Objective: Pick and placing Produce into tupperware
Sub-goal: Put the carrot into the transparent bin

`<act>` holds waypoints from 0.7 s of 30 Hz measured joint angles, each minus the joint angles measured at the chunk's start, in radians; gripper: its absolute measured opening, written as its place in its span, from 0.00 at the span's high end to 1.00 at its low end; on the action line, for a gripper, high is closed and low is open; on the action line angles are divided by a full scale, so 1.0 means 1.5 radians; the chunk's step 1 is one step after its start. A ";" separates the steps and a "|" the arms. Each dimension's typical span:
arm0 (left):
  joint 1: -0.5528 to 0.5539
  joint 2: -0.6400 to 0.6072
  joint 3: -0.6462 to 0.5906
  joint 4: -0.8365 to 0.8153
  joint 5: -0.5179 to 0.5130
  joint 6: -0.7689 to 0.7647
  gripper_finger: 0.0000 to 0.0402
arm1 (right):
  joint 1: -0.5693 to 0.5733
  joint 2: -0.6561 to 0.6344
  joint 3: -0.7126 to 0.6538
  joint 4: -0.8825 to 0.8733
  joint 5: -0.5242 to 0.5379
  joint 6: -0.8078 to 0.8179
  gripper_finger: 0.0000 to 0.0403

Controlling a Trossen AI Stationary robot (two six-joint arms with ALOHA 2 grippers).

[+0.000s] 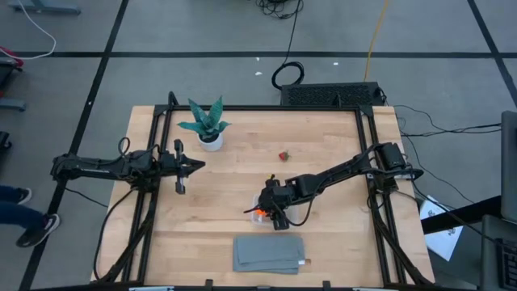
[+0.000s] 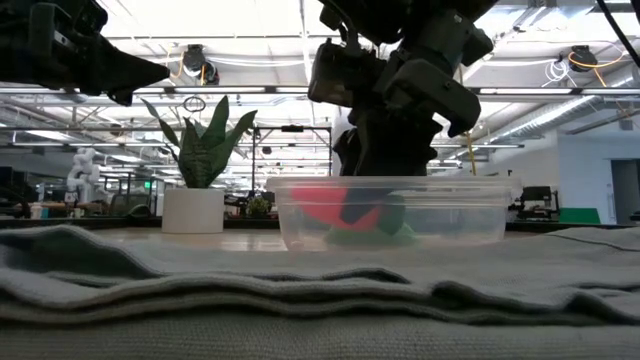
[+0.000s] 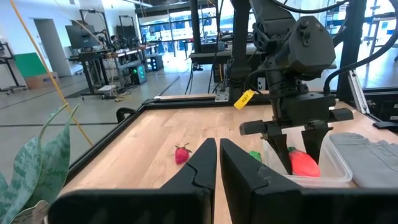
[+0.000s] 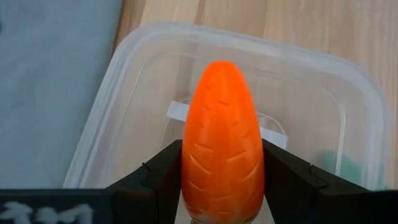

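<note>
Midway across the table, the right gripper (image 4: 221, 177) clamps the orange carrot (image 4: 221, 140) inside the clear tupperware (image 4: 124, 93), just beyond the grey cloth (image 1: 270, 254). Nearby lies the red berry (image 1: 283, 156); the left gripper (image 1: 186, 167) waits, fingers closed, beside the potted plant (image 1: 207, 124).

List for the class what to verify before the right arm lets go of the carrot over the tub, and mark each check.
1. Right gripper shut on the carrot: ok.
2. Carrot over the tupperware, inside its rim: ok.
3. Tub floor under the carrot free: ok.
4. Green pod already inside: cannot tell.
5. Red berry packed: not ok, on the table.
6. Left gripper away, near the plant: ok.
</note>
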 joint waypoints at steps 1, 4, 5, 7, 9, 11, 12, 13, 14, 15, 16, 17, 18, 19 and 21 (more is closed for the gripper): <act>0.000 0.000 0.000 0.000 0.000 0.000 0.94 | 0.000 0.000 0.000 0.000 0.000 0.000 0.56; 0.000 0.000 0.000 0.000 0.000 0.000 0.94 | 0.000 0.000 0.000 -0.001 0.000 0.005 0.54; 0.000 0.000 0.000 0.000 0.000 0.000 0.94 | 0.000 0.000 0.000 0.000 0.000 0.007 0.54; 0.000 0.000 0.000 0.000 0.000 0.000 0.94 | 0.000 0.000 0.000 -0.001 -0.001 0.013 0.53; 0.000 0.000 0.000 0.000 0.000 0.000 0.94 | 0.000 0.000 0.000 -0.001 -0.003 0.015 0.53; 0.000 0.000 0.000 0.000 0.000 0.000 0.94 | 0.000 0.000 0.000 -0.004 -0.005 0.014 0.53; 0.000 0.000 0.000 0.000 0.000 0.000 0.94 | 0.000 0.000 0.000 -0.004 -0.005 0.015 0.53; 0.000 0.000 0.000 0.000 0.000 0.000 0.94 | 0.000 0.000 0.000 -0.004 -0.006 0.017 0.54; 0.000 0.000 0.000 0.000 0.000 0.000 0.94 | 0.000 0.000 0.000 -0.004 -0.006 0.017 0.54; 0.000 0.000 0.000 0.000 0.000 0.000 0.94 | 0.000 0.000 0.000 -0.004 -0.006 0.017 0.54; 0.000 0.000 0.000 0.000 0.000 0.000 0.94 | 0.000 0.000 0.000 -0.004 -0.006 0.017 0.54; 0.000 0.000 0.000 0.000 0.000 0.000 0.94 | 0.000 0.000 0.000 -0.004 -0.006 0.017 0.54; 0.000 0.000 0.000 0.000 0.000 0.000 0.94 | 0.000 0.000 0.000 -0.004 -0.007 0.017 0.54; 0.000 0.000 0.000 0.000 0.000 0.000 0.94 | 0.000 0.000 0.000 -0.004 -0.007 0.017 0.53; 0.000 0.000 0.000 0.000 0.000 0.000 0.94 | 0.000 0.000 0.000 -0.010 -0.008 0.019 0.53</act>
